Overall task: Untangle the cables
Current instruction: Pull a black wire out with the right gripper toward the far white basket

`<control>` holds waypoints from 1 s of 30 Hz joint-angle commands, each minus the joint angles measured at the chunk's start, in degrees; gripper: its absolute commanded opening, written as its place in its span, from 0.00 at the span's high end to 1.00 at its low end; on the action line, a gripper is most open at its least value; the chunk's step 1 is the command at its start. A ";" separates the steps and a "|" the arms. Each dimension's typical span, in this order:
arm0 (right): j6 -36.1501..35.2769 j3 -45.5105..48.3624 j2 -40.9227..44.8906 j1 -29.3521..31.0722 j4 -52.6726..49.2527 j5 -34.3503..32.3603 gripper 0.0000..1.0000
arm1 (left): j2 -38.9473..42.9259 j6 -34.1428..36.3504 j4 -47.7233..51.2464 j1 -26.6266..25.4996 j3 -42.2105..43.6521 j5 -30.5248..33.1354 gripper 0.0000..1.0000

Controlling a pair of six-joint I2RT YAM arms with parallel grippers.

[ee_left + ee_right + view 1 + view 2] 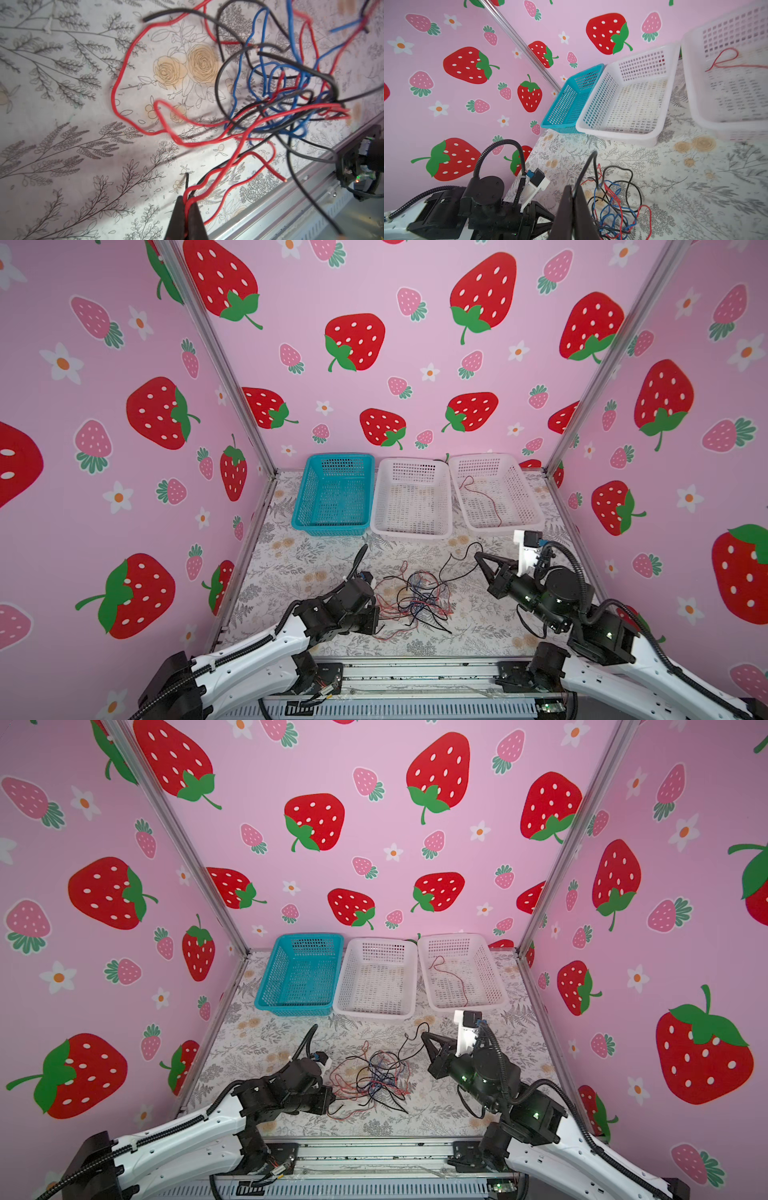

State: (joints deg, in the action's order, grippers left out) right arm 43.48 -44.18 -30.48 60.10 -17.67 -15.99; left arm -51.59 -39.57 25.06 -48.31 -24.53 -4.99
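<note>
Your left fingers [179,216] are pinched shut on red strands [216,170] that run straight out from their tips into the cables [419,597], a red, black and blue tangle lying on the worktop [291,560] between your two sets of fingers. Your right fingers [565,212] are closed on a black cable [594,154] that arches up from their tips and drops into the same tangle. Beyond the right fingers, the nearest white basket [490,457] holds a lone red cable [494,510].
</note>
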 commanded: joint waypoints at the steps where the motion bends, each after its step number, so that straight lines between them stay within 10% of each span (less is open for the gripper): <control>1: -6.64 -8.65 -0.64 -0.35 -8.39 -4.40 1.00 | -1.00 -1.65 -0.11 0.76 1.22 0.85 1.00; 23: -26.34 -67.49 -31.61 -0.32 -25.15 -0.83 1.00 | -5.13 -1.04 -3.03 2.34 2.91 -0.04 1.00; 28: -25.19 -62.69 -34.31 -0.33 -22.88 5.96 1.00 | -4.25 -1.10 -3.88 2.44 2.33 -1.37 1.00; 30: -24.24 -56.45 -33.66 -0.33 -20.11 8.30 1.00 | -2.42 -1.36 -3.70 2.44 1.63 -2.08 0.81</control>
State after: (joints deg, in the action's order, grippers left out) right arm 19.62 -104.31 -65.63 60.10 -45.28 -11.27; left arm -55.24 -40.53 14.92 -46.28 -23.66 -8.03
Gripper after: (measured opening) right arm 0.053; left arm 0.113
